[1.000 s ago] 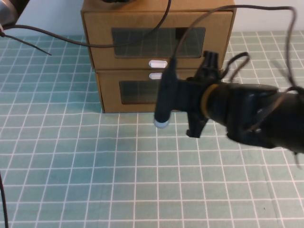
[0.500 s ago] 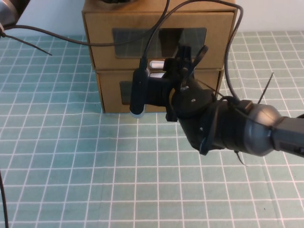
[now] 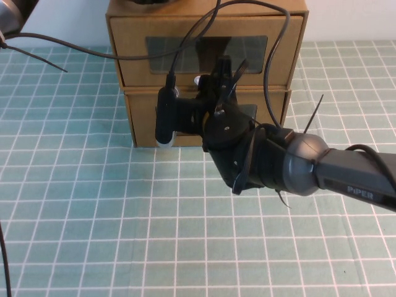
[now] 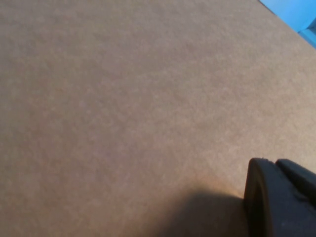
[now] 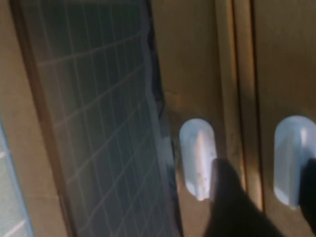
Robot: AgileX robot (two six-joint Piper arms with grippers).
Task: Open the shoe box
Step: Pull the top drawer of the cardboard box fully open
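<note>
Two cardboard shoe boxes stand stacked at the far side of the mat (image 3: 86, 210), the upper box (image 3: 130, 59) on the lower box (image 3: 141, 120), and both fronts are shut. The right gripper (image 3: 213, 93) is at their front, near the middle, where the white handles are. In the right wrist view its fingers (image 5: 228, 202) stand apart and hold nothing. The upper handle (image 5: 291, 158) lies between them, and the lower handle (image 5: 196, 158) is just beside one finger, next to the window (image 5: 94, 113). The left gripper (image 4: 279, 197) is close over a plain cardboard face (image 4: 123, 98).
</note>
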